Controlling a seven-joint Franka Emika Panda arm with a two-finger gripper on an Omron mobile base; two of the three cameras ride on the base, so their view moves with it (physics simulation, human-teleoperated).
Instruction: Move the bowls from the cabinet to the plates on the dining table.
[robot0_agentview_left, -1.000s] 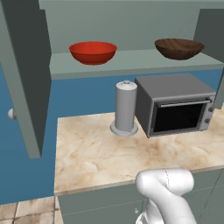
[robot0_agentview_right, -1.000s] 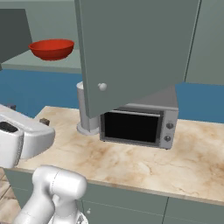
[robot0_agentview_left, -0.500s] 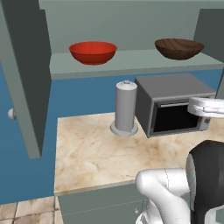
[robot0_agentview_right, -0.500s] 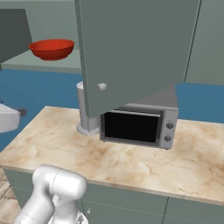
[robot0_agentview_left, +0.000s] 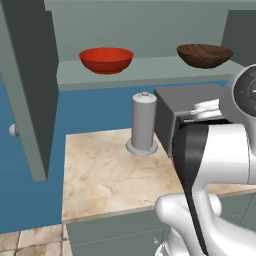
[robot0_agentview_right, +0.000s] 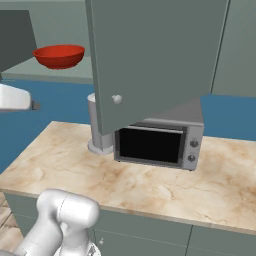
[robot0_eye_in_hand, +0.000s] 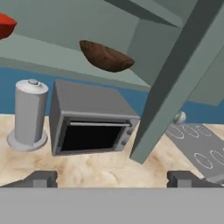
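Two bowls rest on the pale green shelf of the open cabinet. The glossy red bowl is at the left, also seen as the red bowl. The brown wood-grain bowl is at the right. In the hand view the brown bowl sits high and ahead, with the red bowl's edge at the top left. My gripper is open, its fingertips wide apart with nothing between them, well below and short of the shelf. The plates and dining table are out of view.
A grey toaster oven and a grey cylinder stand on the marble counter under the shelf. Open cabinet doors hang out over the counter, one with a knob. A cooktop lies at the right.
My arm has risen and swung up across the right of the left base view, covering part of the toaster oven. The bowls and base have not moved.
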